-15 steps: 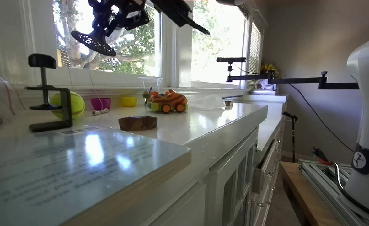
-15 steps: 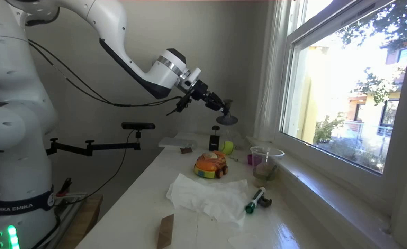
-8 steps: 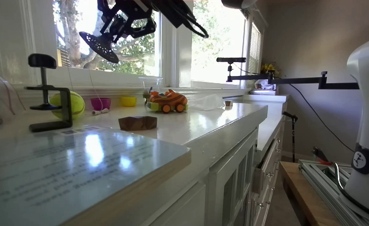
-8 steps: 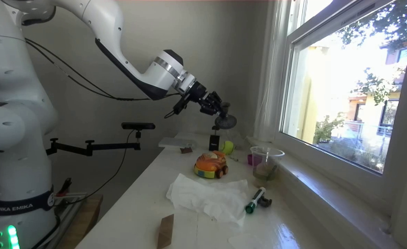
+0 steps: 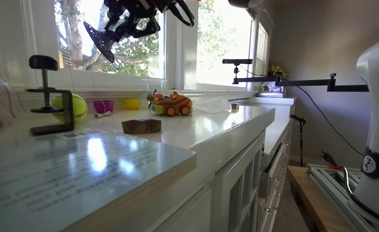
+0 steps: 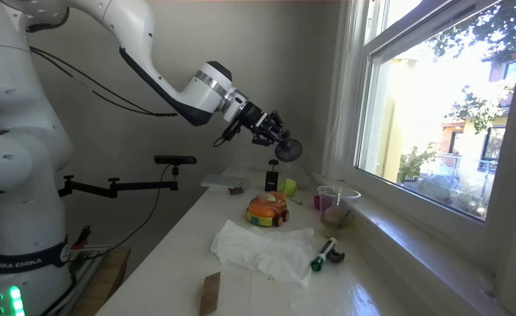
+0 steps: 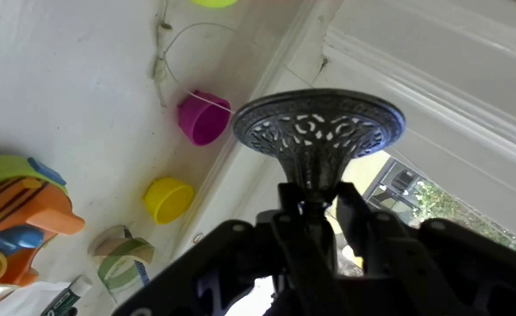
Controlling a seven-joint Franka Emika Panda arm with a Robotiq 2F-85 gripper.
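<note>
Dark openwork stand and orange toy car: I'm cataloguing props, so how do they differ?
The dark openwork stand is pierced with patterned holes; the orange toy car has dark stripes. The stand hangs tilted, held by the jaws; the car stands upright on the counter. Both show in all three views.

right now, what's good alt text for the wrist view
Black gripper holding a dark candlestick-like piece by its narrow neck, its flared openwork end toward the top of the picture. To the left, a magenta cup, a yellow cup and part of an orange toy car rest on a white counter.
</note>
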